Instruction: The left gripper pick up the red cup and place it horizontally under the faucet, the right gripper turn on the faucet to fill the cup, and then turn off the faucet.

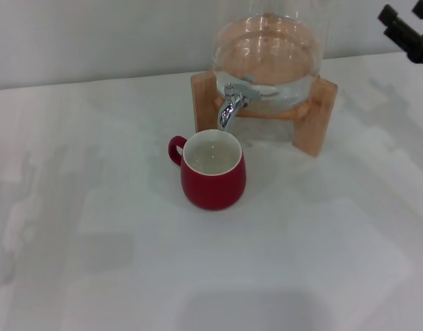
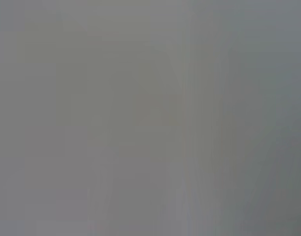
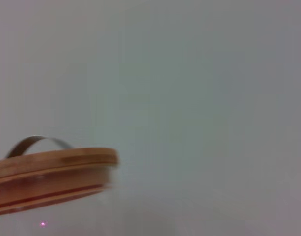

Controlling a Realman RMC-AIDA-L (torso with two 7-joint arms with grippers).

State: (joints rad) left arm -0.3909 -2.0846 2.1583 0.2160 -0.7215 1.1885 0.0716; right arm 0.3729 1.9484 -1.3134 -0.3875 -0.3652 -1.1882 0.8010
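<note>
The red cup [image 1: 213, 170] stands upright under the faucet [image 1: 232, 105]. The right gripper [image 1: 406, 31] is far away and open.

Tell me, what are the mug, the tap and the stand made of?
The mug looks like glazed ceramic: glossy red outside, white inside. The tap looks like polished metal, mirror-bright. The stand looks like pale unpainted wood, possibly bamboo.
</note>
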